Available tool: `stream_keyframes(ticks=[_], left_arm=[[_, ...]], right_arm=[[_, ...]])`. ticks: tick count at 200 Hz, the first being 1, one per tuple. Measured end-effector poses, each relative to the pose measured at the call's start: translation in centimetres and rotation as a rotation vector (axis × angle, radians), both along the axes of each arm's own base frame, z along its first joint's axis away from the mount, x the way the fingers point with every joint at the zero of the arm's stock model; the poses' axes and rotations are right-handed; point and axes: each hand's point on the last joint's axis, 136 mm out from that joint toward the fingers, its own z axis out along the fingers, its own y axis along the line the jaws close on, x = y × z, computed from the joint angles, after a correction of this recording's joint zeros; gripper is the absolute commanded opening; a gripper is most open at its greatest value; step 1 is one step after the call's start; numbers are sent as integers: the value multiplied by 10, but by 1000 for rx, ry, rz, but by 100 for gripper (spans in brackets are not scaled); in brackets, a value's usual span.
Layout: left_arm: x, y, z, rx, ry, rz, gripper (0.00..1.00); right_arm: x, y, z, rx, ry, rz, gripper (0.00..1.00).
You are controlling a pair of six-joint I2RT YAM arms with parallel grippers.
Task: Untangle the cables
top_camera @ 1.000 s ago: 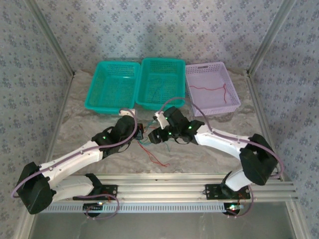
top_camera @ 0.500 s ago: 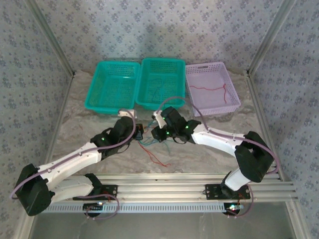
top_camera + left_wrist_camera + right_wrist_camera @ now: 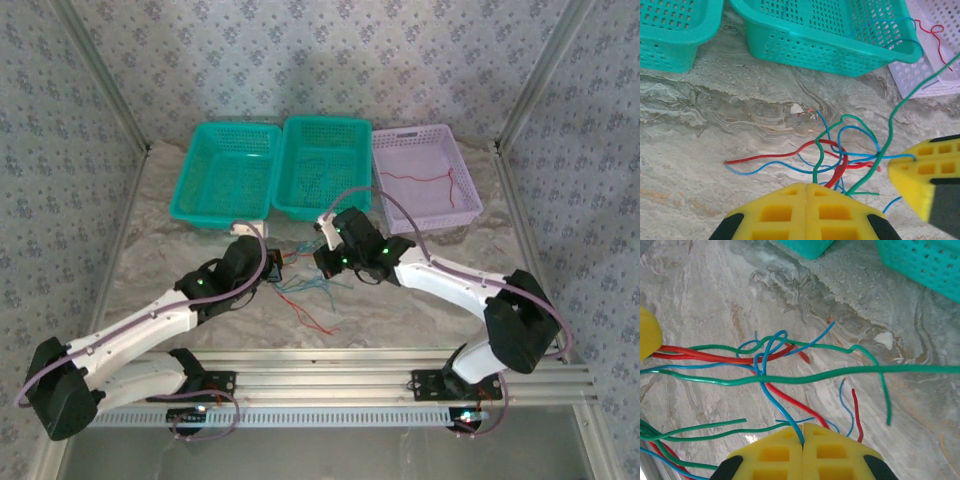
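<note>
Pinching strands of the cables [image 3: 815, 374], left gripper [image 3: 805, 187] and right gripper [image 3: 803, 429] are both clamped tight; the rest lies snarled between them, just beyond their tips. Light, limp and slick, these probably want gripping near the crossings.

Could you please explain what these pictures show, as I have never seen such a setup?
Two robot arms are bolted to the near edge of a marbled table. The wide picture comes from a fixed camera above and behind them; each close-up comes from a camera on one wrist. On the table lies a tangle of thin red, blue and green cables, with a teal basket, a second teal basket and a purple basket behind. The purple basket holds a red cable. The yellow blocks in the close-ups are what the arms grasp with: the left fingers are shut on green strands, the right fingers on a blue one.
</note>
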Motion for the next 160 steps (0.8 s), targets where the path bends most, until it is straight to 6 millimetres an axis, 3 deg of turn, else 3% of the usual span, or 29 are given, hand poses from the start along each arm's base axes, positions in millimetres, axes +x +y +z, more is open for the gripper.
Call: stream_keyframes(ticks=[63,160], left_arm=[[-5,15,-2,47,0,23,0],[-14,32,-10,84,8,45,0]], right_arm=[[17,-24,9,-4,-20,-81,0],[55,-102,36,50,-52,-359,0]])
